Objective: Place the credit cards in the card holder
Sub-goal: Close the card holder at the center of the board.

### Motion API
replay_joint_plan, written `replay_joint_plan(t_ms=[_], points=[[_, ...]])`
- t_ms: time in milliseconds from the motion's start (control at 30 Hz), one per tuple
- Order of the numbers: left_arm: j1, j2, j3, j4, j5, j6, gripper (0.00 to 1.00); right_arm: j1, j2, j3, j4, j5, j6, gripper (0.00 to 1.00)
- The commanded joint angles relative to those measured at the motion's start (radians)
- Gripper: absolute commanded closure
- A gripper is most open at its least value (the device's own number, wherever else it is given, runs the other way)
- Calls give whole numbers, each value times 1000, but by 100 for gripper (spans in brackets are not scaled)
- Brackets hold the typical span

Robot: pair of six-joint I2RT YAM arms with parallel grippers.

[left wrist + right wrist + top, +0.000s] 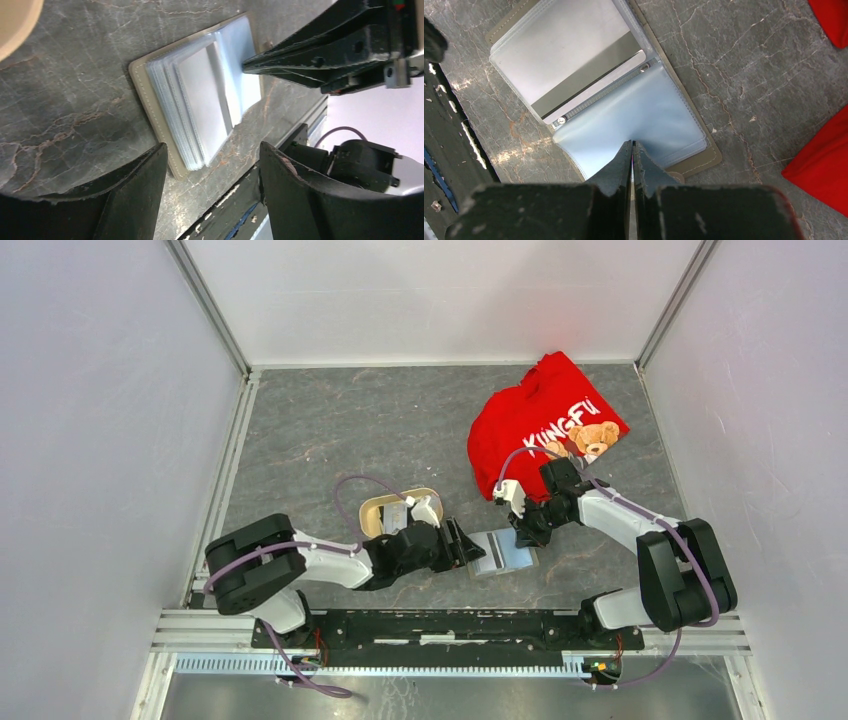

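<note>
Grey card holder, one, open, one beige tray, one red shirt

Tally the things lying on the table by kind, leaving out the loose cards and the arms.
card holder, lying open: 1
beige tray: 1
red shirt: 1
Total: 3

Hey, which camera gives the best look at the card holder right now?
The right wrist view: the card holder lies open and large, its pockets and dark stripe clear. The left wrist view shows it at a slant, pockets stacked. The top view shows it small, detail lost.
</note>
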Motion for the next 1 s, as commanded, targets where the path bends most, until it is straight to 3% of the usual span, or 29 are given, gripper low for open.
replay_joint_plan(t_ms=[0, 267, 667, 867, 967], points=[[6, 46, 44, -72, -23, 50, 26, 4, 37, -24, 19, 144, -29, 92], [5, 138, 111, -110, 28, 11, 25, 6, 42, -22, 18, 142, -32, 93], [5, 141, 34, 293, 64, 3, 31, 11, 41, -24, 19, 144, -32, 93], [7, 159, 85, 260, 65, 21, 42, 12, 7, -21, 22, 115, -29, 92], [7, 182, 118, 209, 64, 21, 43, 9, -33, -22, 31, 105, -27, 91]])
